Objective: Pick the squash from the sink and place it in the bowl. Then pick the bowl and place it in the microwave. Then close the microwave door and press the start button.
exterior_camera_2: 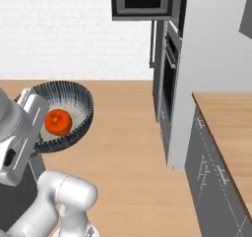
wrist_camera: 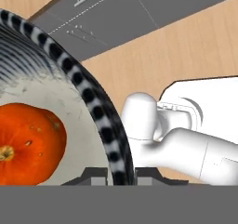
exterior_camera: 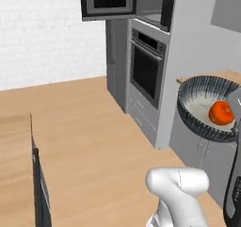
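squash (exterior_camera: pixel 220 113): sitting inside bowl (exterior_camera: pixel 197 92), done
gripper (wrist_camera: pixel 122 173): you're pinching bowl's rim, nearly closed
microwave (exterior_camera: pixel 153 7): open above bowl, still waiting

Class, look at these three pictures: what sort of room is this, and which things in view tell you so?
A kitchen, rendered rather than real. The clues: a built-in wall oven with an open microwave above it, and wood-topped counter over grey cabinets.

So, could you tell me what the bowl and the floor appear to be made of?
The bowl looks like glazed ceramic: dark ribbed outside, speckled whitish inside, though the render leaves it open. The floor looks like matte light wood, with faint plank grain.
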